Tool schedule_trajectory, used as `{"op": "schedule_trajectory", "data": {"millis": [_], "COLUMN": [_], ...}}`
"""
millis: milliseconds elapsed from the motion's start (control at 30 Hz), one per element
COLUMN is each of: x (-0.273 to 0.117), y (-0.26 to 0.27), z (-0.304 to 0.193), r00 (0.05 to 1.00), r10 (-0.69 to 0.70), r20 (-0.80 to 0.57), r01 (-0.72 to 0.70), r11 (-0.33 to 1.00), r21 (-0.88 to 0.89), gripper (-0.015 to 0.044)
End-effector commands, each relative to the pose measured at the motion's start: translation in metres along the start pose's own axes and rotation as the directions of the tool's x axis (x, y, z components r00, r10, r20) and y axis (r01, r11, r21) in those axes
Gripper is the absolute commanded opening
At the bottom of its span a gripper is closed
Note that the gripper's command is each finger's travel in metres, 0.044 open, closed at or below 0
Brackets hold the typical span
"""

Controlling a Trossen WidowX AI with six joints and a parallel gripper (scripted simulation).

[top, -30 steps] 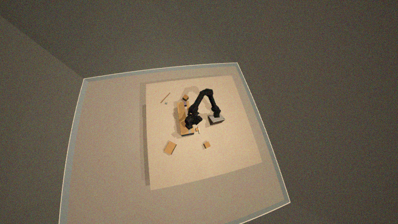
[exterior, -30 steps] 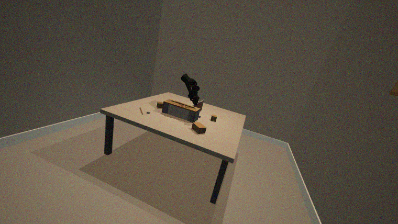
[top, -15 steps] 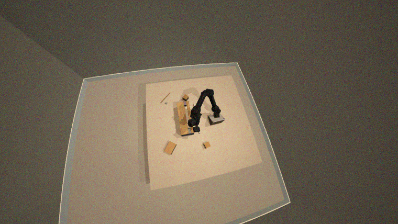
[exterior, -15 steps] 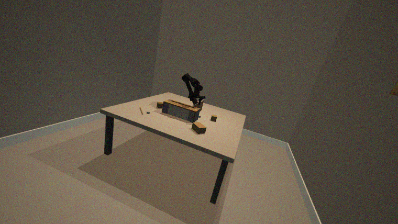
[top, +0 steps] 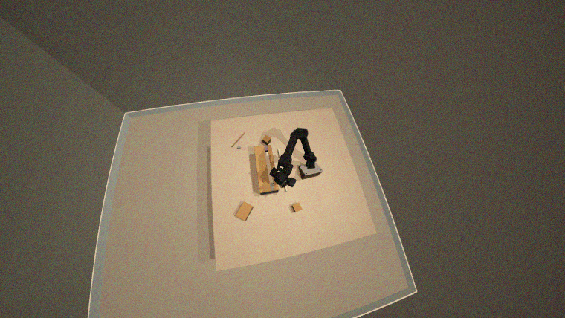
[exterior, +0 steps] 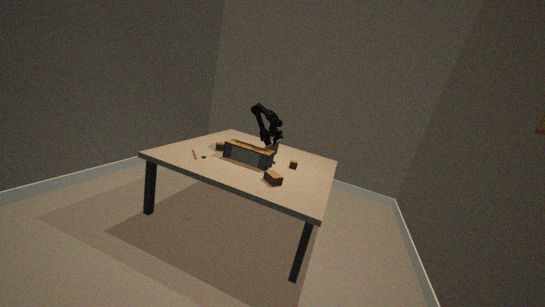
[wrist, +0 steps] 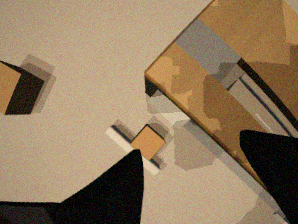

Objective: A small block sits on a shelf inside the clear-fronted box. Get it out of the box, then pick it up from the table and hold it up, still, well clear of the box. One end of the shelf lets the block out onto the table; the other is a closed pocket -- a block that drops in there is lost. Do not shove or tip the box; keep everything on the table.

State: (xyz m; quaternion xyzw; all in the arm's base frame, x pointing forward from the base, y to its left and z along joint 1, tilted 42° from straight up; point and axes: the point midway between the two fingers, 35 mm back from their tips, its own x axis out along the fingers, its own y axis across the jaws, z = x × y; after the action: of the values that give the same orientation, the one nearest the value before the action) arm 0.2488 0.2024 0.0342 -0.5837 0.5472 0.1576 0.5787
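Note:
The small orange block (wrist: 148, 141) lies on the table just outside the end of the box, resting against a thin white stick (wrist: 127, 144). The long wooden box (top: 264, 169) shows in the wrist view (wrist: 226, 76) with its end corner close to the block, and in the exterior view (exterior: 247, 153). My gripper (wrist: 191, 147) (top: 282, 179) hangs above the table by that box end, fingers open. The left fingertip is just beside the block and the right finger is over the box edge. Nothing is between the fingers.
A flat tan block (top: 244, 210), a small tan cube (top: 296, 207) and another cube (top: 266, 139) lie on the table around the box. A thin wooden stick (top: 238, 140) lies at the far left. The arm's base (top: 310, 171) stands right of the box.

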Motion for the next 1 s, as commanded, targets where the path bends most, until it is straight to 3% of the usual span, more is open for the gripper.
{"op": "schedule_trajectory", "data": {"millis": [0, 333, 633, 733, 967], "x": [0.0, -0.003, -0.006, -0.007, -0.007], "y": [0.012, 0.019, 0.024, 0.025, 0.025], "z": [-0.004, -0.005, -0.005, -0.005, -0.005], "r00": [0.993, 0.982, 0.97, 0.968, 0.968], "r10": [-0.115, -0.187, -0.245, -0.252, -0.252], "r20": [-0.011, -0.001, 0.011, 0.013, 0.013], "r01": [0.06, -0.005, -0.131, -0.152, -0.152], "r11": [0.594, -0.018, -0.556, -0.623, -0.623], "r21": [-0.802, -1.0, -0.821, -0.767, -0.767], "gripper": [0.0285, 0.0285, 0.0285, 0.0285, 0.0285]}}
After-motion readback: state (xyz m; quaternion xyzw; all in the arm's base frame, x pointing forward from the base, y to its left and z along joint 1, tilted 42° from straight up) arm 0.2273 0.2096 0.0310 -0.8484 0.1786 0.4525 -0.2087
